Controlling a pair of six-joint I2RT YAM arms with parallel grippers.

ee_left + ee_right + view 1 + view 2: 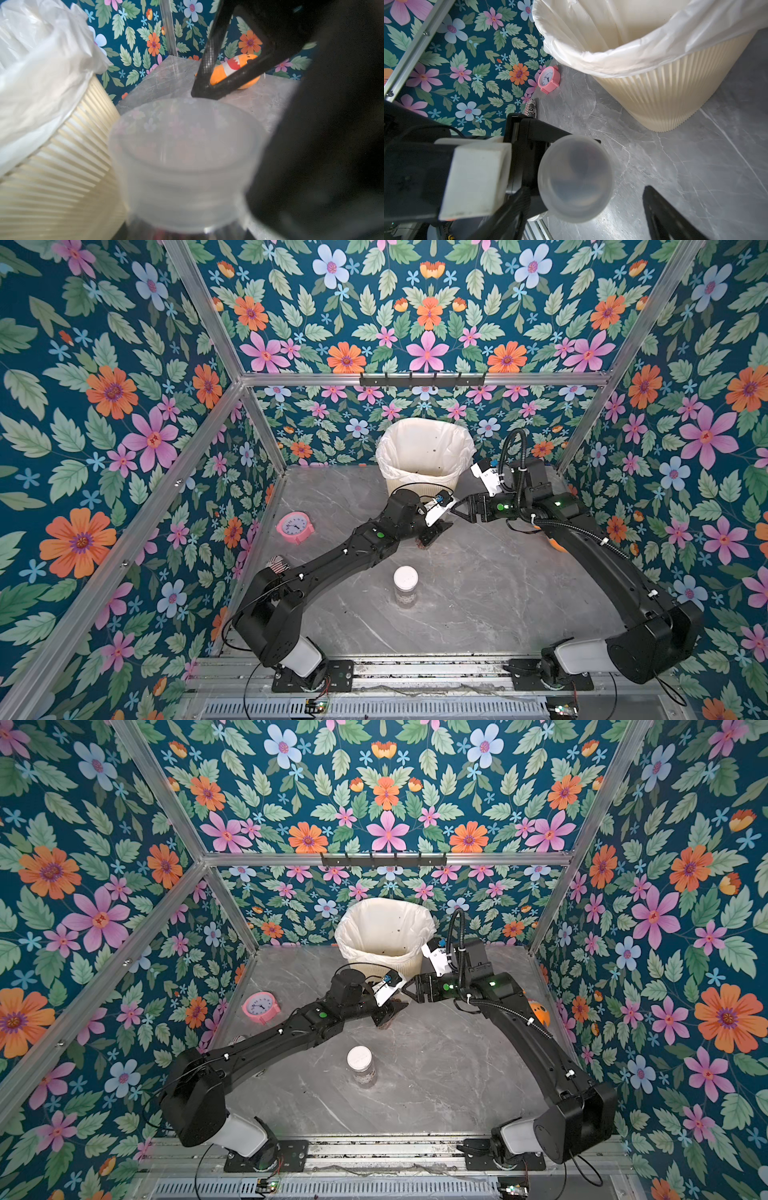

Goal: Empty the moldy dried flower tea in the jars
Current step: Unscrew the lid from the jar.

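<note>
From my station the grey marble bench [478,593] takes up most of the flowered booth, and the cream ribbed bin [440,483] with its white liner stands at the far middle of it. Both arms reach in and meet just in front of the bin. My left tool [435,533] is closed partway on the body of the jar with the cloudy lid [575,178], gripping it by the sides with the lid on; its base is clear of the bench. My right tool [457,509] is spread wide with a finger on either side of that lid and grips nothing, one fingertip [203,94] right at the lid's rim. The other jar [406,585], with a white lid, stands upright near the front middle, well apart from both tools. A pink clock [295,526] sits by the left wall, an orange toy [220,75] by the right wall, and a striped can [531,109] beside the left arm. The standing jar's wall looks clear and greyish.
</note>
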